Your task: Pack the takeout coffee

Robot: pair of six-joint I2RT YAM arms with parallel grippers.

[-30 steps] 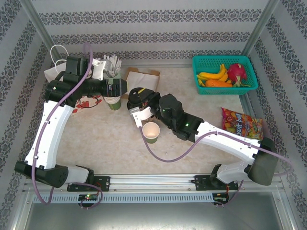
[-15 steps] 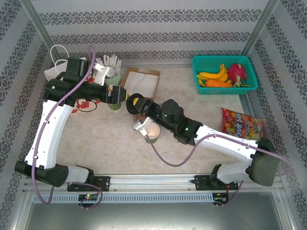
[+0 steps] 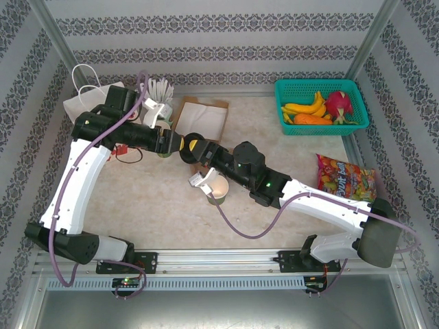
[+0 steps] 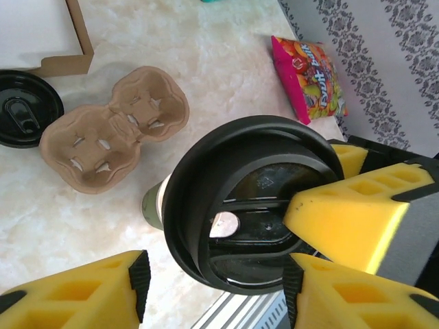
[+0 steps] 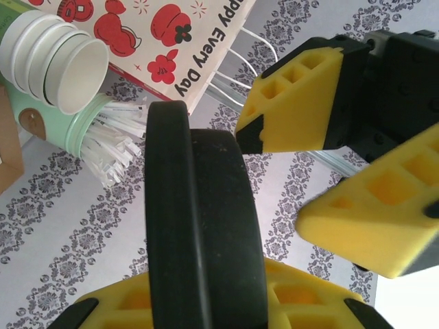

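Near table centre, pinching a black lid on edge in the tightly closed right gripper, straddling that lid from 9 o'clock with the half-open left gripper, leaving an uncovered olive-green cup standing close by at 5 o'clock.

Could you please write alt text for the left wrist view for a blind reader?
A black plastic lid in the centre is gripped at its right edge by the right gripper, with the left gripper open on either side of it. Behind, on the marble table, lie a brown pulp cup carrier, a second black lid and a pink candy bag.
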